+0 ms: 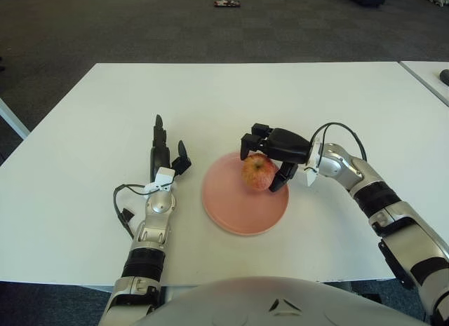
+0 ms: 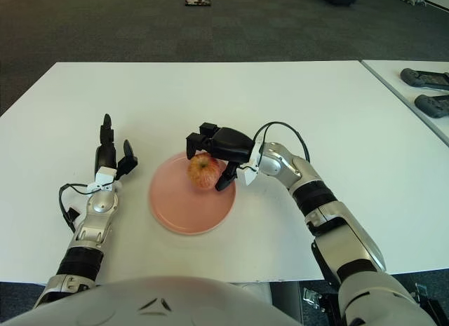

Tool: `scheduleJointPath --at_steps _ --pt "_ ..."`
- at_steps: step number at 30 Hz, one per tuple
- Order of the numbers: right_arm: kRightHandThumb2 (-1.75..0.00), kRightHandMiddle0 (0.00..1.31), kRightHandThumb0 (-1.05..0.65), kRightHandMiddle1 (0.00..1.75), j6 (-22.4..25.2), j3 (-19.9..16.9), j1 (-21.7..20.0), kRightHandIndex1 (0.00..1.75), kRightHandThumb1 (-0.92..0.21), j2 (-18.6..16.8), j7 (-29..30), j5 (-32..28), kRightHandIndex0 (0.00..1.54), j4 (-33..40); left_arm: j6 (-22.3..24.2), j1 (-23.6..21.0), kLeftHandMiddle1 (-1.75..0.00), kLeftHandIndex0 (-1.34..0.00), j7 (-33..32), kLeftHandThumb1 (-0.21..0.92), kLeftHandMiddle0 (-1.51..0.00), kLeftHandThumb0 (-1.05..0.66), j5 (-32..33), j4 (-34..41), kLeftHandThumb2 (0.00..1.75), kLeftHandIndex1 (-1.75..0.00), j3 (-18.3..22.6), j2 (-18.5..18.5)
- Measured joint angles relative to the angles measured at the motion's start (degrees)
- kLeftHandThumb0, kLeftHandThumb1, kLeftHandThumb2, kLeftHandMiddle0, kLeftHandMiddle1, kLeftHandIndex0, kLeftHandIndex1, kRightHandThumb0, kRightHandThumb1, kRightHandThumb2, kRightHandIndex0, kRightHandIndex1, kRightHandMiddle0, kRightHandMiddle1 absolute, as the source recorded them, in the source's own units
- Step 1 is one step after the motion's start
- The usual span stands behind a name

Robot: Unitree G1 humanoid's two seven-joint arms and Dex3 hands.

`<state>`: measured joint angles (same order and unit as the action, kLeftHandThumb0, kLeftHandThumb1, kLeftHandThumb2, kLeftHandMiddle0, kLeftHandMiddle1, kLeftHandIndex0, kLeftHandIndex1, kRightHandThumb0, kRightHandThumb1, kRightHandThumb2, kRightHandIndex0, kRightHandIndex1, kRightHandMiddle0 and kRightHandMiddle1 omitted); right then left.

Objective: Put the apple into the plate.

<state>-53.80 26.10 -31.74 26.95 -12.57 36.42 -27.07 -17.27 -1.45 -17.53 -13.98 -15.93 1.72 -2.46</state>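
Note:
A red-yellow apple [image 1: 258, 172] sits over the far right part of a round pink plate [image 1: 228, 208] in the middle of the white table [image 1: 245, 94]. I cannot tell whether it touches the plate. My right hand [image 1: 265, 161] reaches in from the right and is curled around the apple, with fingers over its top left and the thumb at its lower right. My left hand [image 1: 167, 155] shows to the left of the plate, fingers spread and pointing away from me, holding nothing.
A second white table [image 2: 414, 87] stands at the right with two dark devices [image 2: 425, 78] on it. A small dark object [image 1: 226, 3] lies on the grey carpet beyond the table. A black cable [image 1: 123, 203] loops beside my left wrist.

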Motion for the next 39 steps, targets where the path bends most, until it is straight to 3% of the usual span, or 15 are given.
scheduleJointPath --at_steps 3,5,9,12,27,39 --pt "-0.56 0.0 -0.95 0.64 0.7 0.6 -1.4 0.23 -0.92 1.8 -3.3 1.5 0.03 2.4 0.0 0.0 0.0 0.0 0.0 0.92 0.0 -0.93 0.0 0.0 1.0 -0.04 0.0 -0.1" --pt "-0.56 0.0 -1.0 0.45 1.2 0.8 -2.1 0.12 -0.92 2.9 -5.5 1.6 0.02 3.8 0.0 0.0 0.0 0.0 0.0 0.92 0.0 -0.93 0.0 -0.1 1.0 -0.04 0.1 -0.2" --pt "-0.54 0.0 -1.04 0.14 1.5 0.9 -3.0 0.02 -0.92 4.0 -8.5 0.8 0.0 5.1 0.0 0.0 0.0 0.0 0.1 0.92 0.0 -0.94 0.2 -0.2 0.99 -0.03 0.2 -0.6" --pt "-0.52 0.0 -1.04 0.04 1.3 1.0 -3.1 0.01 -0.92 4.3 -10.4 -0.7 0.0 5.3 -0.4 0.0 0.0 0.0 0.3 0.92 0.0 -0.95 0.4 -0.3 0.99 -0.03 0.2 -0.8" --pt "-0.42 0.0 -1.05 0.0 0.6 1.5 -3.1 0.0 -0.92 5.9 -18.9 -10.2 0.0 8.7 -1.1 0.0 0.0 0.0 0.8 0.92 0.0 -0.95 1.2 -0.5 1.0 -0.03 0.2 -1.1" --pt "-0.41 0.0 -1.05 0.0 0.8 1.2 -2.9 0.0 -0.92 6.0 -20.1 -11.1 0.0 10.8 -1.4 0.0 0.0 0.0 1.2 0.92 0.0 -0.95 1.7 -0.5 1.0 -0.03 0.3 -1.6"
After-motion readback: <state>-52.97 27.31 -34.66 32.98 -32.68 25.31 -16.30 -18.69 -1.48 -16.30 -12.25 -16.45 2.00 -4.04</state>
